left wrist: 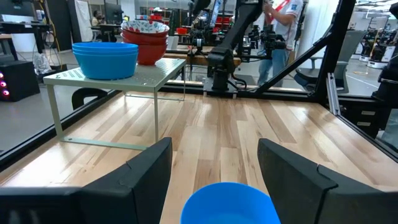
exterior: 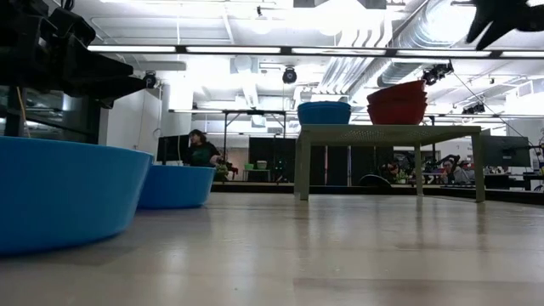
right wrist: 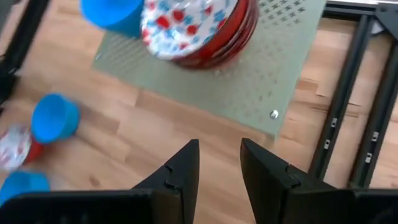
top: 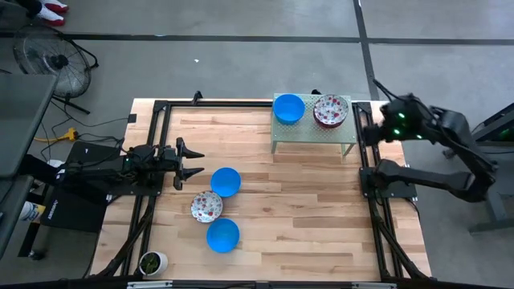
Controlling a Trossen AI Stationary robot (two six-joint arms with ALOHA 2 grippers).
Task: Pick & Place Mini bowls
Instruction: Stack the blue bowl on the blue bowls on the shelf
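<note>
Three mini bowls on table; two stacks on stand.

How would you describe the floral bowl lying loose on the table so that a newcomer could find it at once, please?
Start at the wooden table, on the left gripper's side. Three loose bowls lie in a row there; the floral bowl is the middle one, speckled white and red between two plain blue bowls.

Bright, even ceiling light; soft shadows beneath the right gripper, whose view is motion-blurred.
</note>
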